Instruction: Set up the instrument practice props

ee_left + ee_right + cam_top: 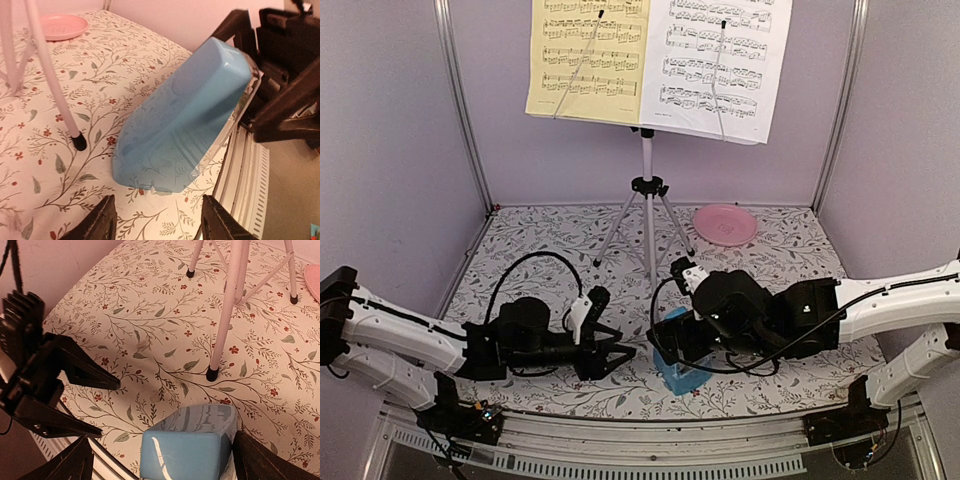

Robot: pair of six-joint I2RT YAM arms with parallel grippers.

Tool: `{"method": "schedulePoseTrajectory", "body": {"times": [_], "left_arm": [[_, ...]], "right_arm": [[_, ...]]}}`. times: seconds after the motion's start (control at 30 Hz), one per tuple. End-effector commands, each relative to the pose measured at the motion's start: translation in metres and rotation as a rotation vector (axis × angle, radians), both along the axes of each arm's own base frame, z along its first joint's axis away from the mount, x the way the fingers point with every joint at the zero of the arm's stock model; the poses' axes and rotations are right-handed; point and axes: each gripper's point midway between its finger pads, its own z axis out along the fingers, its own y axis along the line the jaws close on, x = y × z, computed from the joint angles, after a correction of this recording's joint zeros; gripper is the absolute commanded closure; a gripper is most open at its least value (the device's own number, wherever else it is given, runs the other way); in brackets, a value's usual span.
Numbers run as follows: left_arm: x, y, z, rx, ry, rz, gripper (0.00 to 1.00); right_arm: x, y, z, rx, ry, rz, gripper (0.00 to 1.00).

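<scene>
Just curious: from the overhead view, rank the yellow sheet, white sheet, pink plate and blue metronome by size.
1. Yellow sheet and white sheet: alike, both cropped.
2. Pink plate and blue metronome: unsure, the right arm hides part of the metronome.

I read the overhead view as bright, even and sharp, lit from above, with soft shadows on the table. Both wrist views run warm and pinkish. The metronome carries a glossy sheen. Their bottom edges go dark and soft.
</scene>
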Motion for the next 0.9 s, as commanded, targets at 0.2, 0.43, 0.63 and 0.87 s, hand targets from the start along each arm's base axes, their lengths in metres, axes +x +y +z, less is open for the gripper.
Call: {"method": "schedulePoseTrajectory", "body": {"times": [0.2, 0.43, 0.63, 0.87], "left_arm": [[0.009, 0.053, 0.003, 0.063, -0.084, 0.162, 0.39], [0.009, 0.053, 0.007, 0.067, -0.099, 0.156, 0.38], [0.009, 0.053, 0.009, 0.057, -0.094, 0.158, 0.38], [0.004, 0.044, 0.009, 0.068, -0.112, 0.101, 0.37]], "right_arm": [[0.008, -0.010, -0.040, 0.012, 0.066, -0.171, 0.13], [0.012, -0.009, -0.045, 0.027, 0.058, -0.183, 0.04], [0.017, -0.012, -0.046, 0.051, 0.080, -0.176, 0.16], [0.020, -0.008, -0.043, 0.055, 0.080, -0.158, 0.41]]}}
